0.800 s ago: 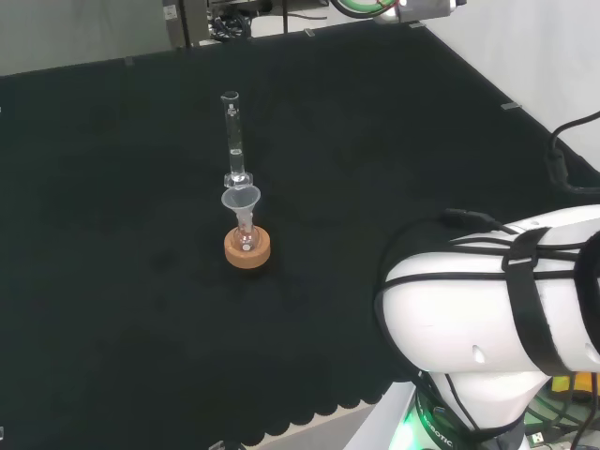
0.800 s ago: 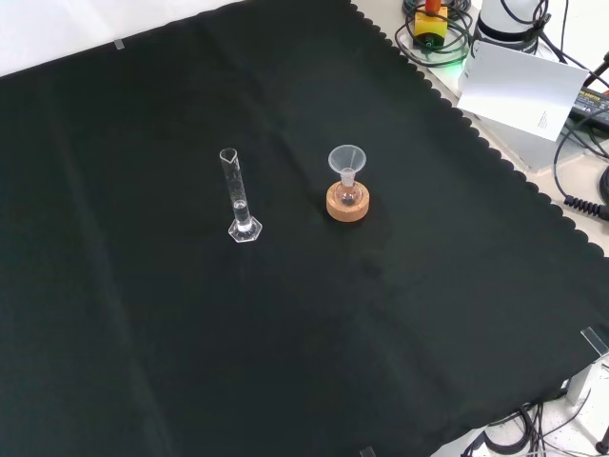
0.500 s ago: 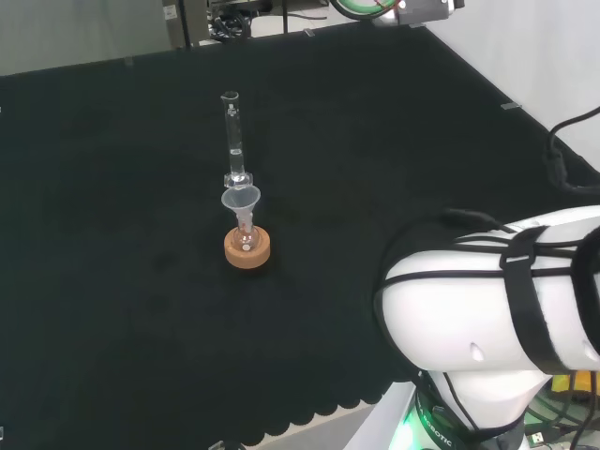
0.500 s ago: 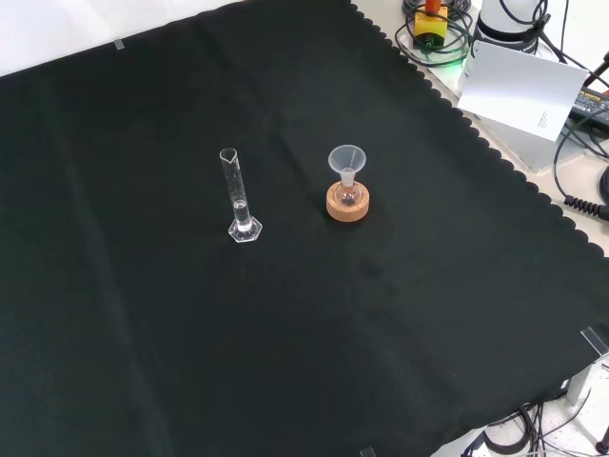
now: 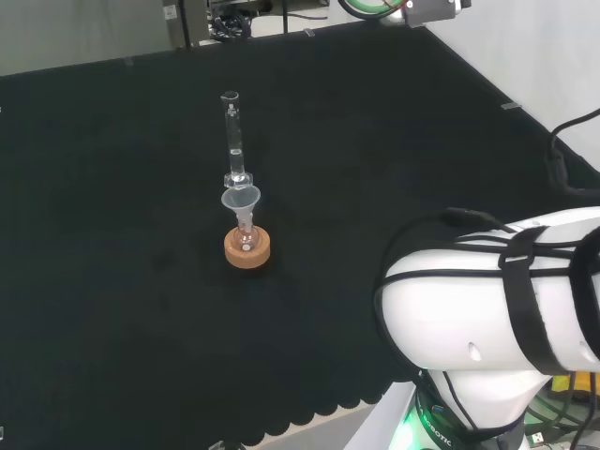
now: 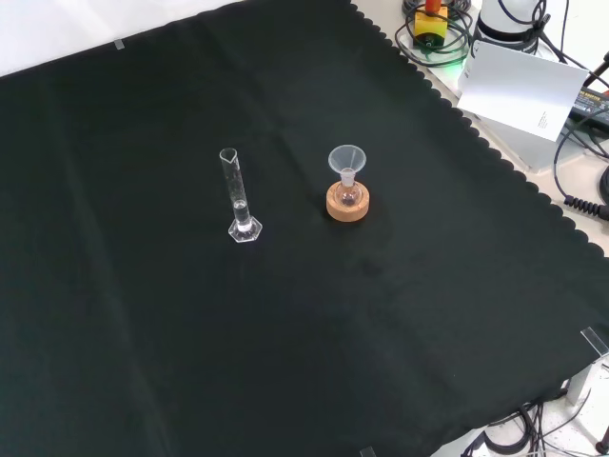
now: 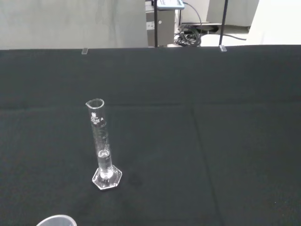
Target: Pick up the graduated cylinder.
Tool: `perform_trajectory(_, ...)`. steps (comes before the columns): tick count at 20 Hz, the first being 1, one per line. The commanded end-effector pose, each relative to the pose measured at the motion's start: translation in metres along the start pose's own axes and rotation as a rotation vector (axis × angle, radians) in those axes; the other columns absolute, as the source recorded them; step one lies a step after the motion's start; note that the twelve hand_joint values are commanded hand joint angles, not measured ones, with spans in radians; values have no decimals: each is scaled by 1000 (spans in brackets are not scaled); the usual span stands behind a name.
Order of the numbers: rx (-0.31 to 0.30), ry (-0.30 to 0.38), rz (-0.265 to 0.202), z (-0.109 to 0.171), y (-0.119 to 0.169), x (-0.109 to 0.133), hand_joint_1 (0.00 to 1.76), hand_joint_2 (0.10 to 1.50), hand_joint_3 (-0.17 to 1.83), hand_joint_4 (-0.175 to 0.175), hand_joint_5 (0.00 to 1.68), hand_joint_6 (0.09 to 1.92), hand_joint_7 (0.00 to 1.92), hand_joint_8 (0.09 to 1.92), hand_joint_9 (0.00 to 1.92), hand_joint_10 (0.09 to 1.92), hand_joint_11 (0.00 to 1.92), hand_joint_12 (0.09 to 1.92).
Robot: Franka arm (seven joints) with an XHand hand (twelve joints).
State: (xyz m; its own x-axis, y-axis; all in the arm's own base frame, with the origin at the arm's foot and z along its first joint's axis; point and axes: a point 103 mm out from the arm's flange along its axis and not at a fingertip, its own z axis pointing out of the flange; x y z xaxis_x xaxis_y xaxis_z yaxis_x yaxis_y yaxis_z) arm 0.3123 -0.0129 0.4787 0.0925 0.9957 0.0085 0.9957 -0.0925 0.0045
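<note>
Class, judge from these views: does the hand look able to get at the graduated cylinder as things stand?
Probably yes. The graduated cylinder stands upright on open cloth, apart from the funnel and flask on its cork ring, with nothing else around it.

Counting what's on the black cloth: 1 tall glass measuring tube, standing upright on its own foot, also seen here and close up here. Then 1 cork ring, with 1 little round flask sitting in it, and 1 clear funnel stuck in the flask's neck. Same set in the head view: ring, funnel. So that's 4 pieces total, 3 of them stacked as 1 group. There looks to be a bit of liquid in the tube, but with clear glass I can't be sure.
</note>
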Motion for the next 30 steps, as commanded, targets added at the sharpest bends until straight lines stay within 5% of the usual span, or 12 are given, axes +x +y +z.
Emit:
perform_trajectory(1, 39, 11, 53, 30, 18, -15, 60, 1394, 13, -15, 247, 87, 2, 485, 472, 87, 95, 1356)
perform_trajectory(16, 61, 137, -23, 142, 117, -40, 299, 1285, -41, -25, 260, 87, 66, 523, 520, 87, 119, 1369)
perform_trajectory(27, 100, 269, -117, 227, 166, -15, 421, 1235, -75, -30, 271, 87, 79, 549, 530, 87, 130, 1368)
perform_trajectory(30, 92, 285, -154, 247, 172, -6, 492, 1222, -138, -40, 307, 87, 137, 618, 522, 332, 201, 1361)
